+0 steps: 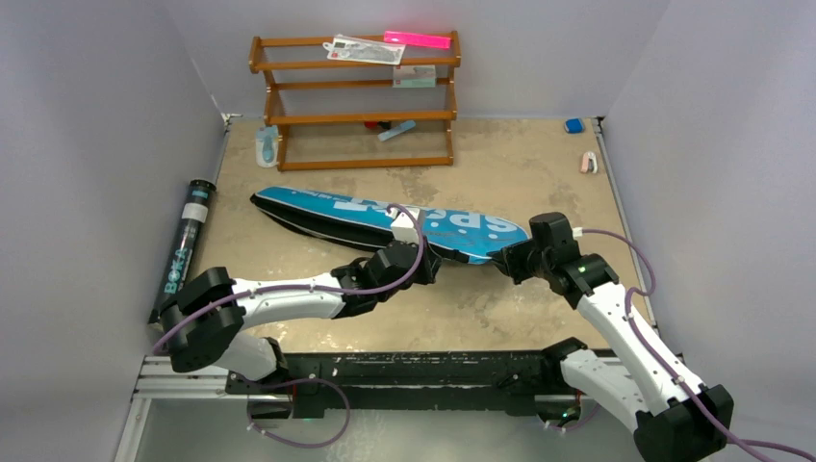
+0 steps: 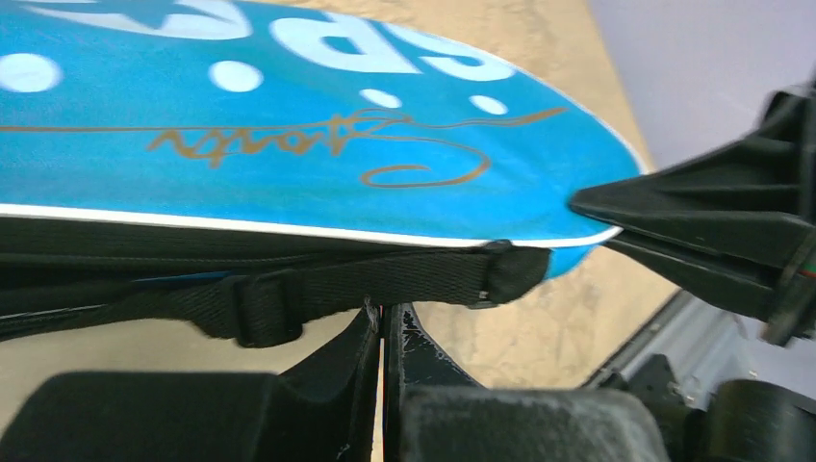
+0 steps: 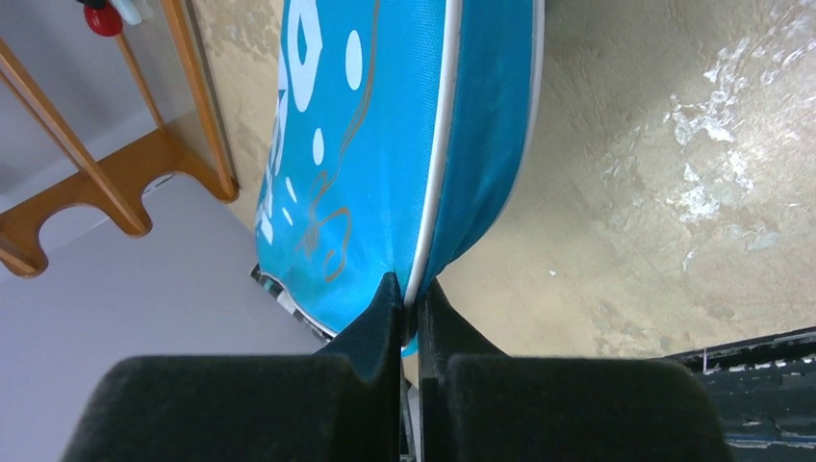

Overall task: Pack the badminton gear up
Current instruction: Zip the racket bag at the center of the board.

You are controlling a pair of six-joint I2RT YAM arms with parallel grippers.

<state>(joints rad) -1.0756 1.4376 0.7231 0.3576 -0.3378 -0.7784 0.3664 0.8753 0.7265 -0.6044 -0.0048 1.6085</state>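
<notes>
The blue "SPORT" bag [image 1: 385, 214] lies slantwise across the middle of the table. My right gripper [image 1: 507, 262] is shut on the white-piped rim at the bag's wide end [image 3: 385, 144], with the rim pinched between its tips [image 3: 409, 289]. My left gripper [image 1: 430, 268] is at the bag's near side and is shut. Its tips [image 2: 385, 310] sit just under the bag's black strap [image 2: 366, 284], touching it. A small grey bit shows at those tips and I cannot tell what it is. The long black tube [image 1: 183, 252] lies along the left wall.
A brown wooden rack [image 1: 356, 96] stands at the back with flat packets and a pink strip [image 1: 419, 39] on its shelves. A pale blue item [image 1: 267, 146] leans beside it. Small blue [image 1: 574, 125] and pink [image 1: 588, 162] bits lie at the back right. Walls enclose three sides.
</notes>
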